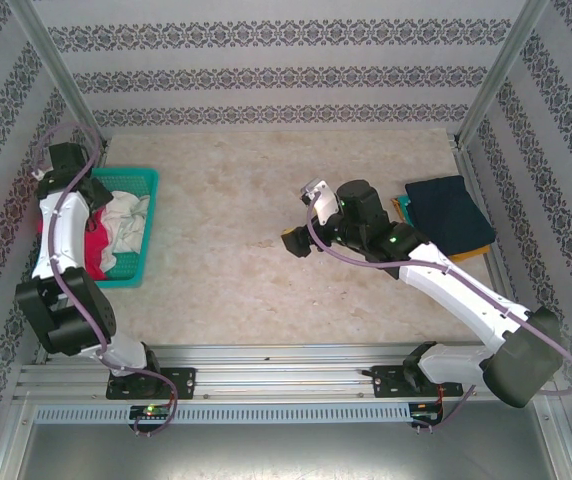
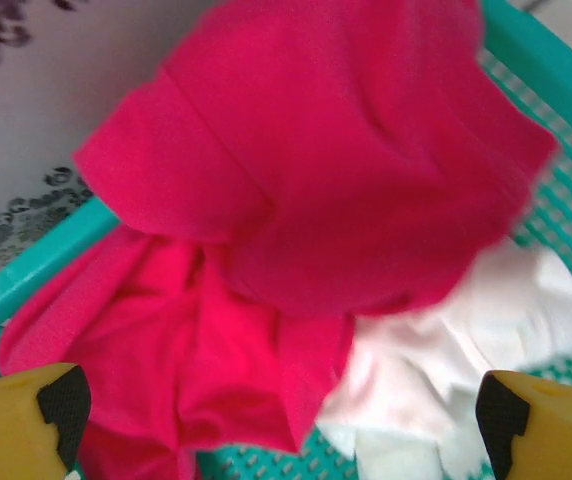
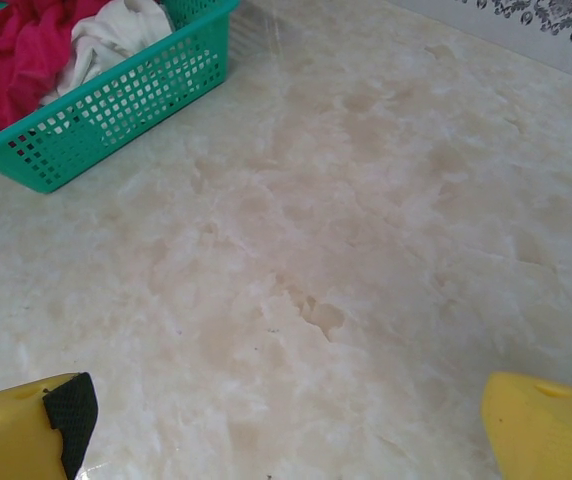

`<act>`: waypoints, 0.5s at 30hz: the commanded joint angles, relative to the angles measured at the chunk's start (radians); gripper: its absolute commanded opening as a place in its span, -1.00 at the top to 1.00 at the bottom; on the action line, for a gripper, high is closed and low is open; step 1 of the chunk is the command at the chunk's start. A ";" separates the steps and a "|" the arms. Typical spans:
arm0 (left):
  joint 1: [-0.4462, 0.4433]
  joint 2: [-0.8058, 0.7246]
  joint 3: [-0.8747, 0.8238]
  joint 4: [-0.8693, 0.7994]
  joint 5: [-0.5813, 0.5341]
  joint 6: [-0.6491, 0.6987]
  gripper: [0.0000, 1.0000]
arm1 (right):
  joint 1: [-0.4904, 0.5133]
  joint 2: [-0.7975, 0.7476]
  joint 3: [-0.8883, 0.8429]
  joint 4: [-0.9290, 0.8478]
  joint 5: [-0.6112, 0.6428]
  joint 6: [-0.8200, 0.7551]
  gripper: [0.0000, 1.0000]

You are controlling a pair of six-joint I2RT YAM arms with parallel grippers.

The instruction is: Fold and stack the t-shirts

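From above, the teal mesh basket (image 1: 138, 181) sits at the far left of the desk (image 1: 236, 260), with the left arm bent over it so that much of its contents are hidden. A patch of the crimson-pink t-shirt (image 1: 94, 246) and a white cloth (image 1: 126, 215) show beside the arm. The left wrist view gives what the arm hides: the pink shirt (image 2: 316, 180) is bunched in a heap against the basket's rim (image 2: 538, 52), slightly blurred, with the white cloth (image 2: 466, 330) beneath its right side. The left end effector (image 2: 284, 425) stands wide above them, its yellow fingertips (image 2: 61, 410) at the frame's lower corners, gripping nothing. The overhead view alone shows the navy t-shirt (image 1: 451, 215) folded at the far right of the desk, a yellow-orange t-shirt's edge (image 1: 472, 252) showing under it. The right end effector (image 1: 296, 240) hovers over the desk's middle; its wrist view shows it (image 3: 286, 425) spread wide and empty over bare marbled surface (image 3: 366, 250), with the basket (image 3: 116, 110) in the far corner.
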 commanded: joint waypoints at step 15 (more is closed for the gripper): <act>0.086 0.165 -0.013 0.198 -0.047 -0.295 0.67 | 0.011 -0.074 -0.036 -0.052 -0.006 0.002 -0.96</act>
